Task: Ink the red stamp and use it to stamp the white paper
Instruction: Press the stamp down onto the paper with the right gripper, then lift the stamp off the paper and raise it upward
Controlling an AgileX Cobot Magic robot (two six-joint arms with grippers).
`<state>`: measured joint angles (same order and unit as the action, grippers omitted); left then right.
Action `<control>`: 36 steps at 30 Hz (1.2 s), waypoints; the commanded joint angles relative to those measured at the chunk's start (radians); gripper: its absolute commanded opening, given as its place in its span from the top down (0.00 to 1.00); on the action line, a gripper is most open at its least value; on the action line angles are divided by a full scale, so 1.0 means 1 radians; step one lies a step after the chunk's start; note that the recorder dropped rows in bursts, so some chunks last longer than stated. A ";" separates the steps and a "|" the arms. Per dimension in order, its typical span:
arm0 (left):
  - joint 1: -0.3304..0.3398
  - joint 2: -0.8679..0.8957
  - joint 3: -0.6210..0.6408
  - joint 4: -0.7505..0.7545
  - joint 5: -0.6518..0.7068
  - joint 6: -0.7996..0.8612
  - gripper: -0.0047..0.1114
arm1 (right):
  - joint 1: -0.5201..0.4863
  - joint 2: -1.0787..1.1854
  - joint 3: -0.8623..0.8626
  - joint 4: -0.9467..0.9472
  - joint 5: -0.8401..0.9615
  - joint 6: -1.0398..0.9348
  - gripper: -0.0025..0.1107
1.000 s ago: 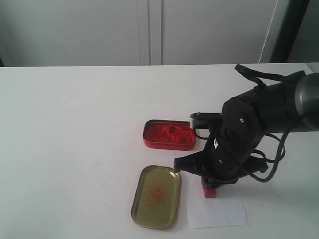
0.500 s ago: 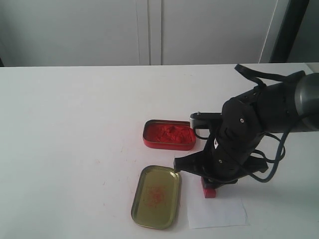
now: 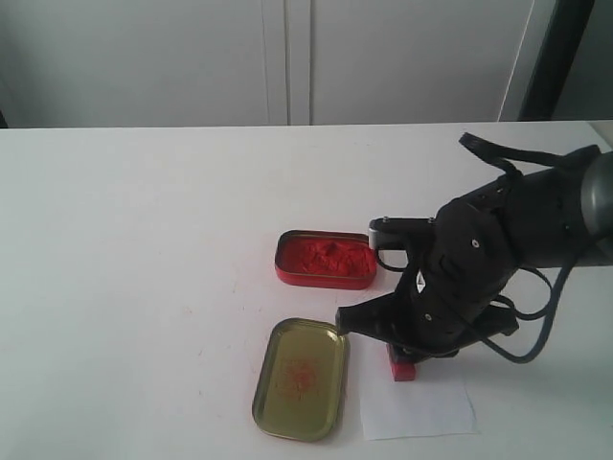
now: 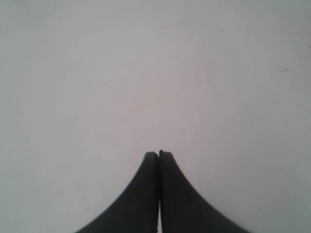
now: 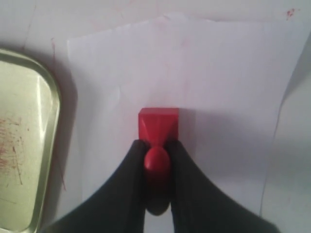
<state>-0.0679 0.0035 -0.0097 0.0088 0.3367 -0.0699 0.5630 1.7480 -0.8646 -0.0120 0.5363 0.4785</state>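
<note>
Right arm (image 3: 498, 249) shifting slightly rightward since the earlier frame; red stamp (image 5: 158, 127) staying put; item: red stamp, standing upright, long axis vertical, square base pressing down on the white paper (image 5: 218, 73) near the gold lid (image 5: 24, 145), stubby rounded handle pointing up; plain red plastic; right gripper (image 5: 156, 145) clamping the handle; left gripper (image 4: 159, 154) resting with jaws together over the table (image 4: 146, 73).

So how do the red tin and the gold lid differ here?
The red tin is heaped with red paste; the gold lid carries only faint red smears. The tin lies crosswise in the exterior view, the lid lengthwise, beside the white paper. Both are rounded rectangles, open side up.
</note>
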 commanded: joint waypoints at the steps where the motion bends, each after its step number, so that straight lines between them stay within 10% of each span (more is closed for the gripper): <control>1: 0.001 -0.003 0.010 -0.001 0.014 -0.001 0.96 | -0.005 0.006 0.028 -0.011 -0.007 -0.001 0.98; 36: 0.001 -0.003 0.010 -0.001 0.014 -0.001 0.96 | -0.005 -0.169 0.028 -0.011 -0.016 -0.001 0.98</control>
<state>-0.0679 0.0035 -0.0097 0.0088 0.3367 -0.0699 0.5630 1.5958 -0.8393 -0.0137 0.5233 0.4785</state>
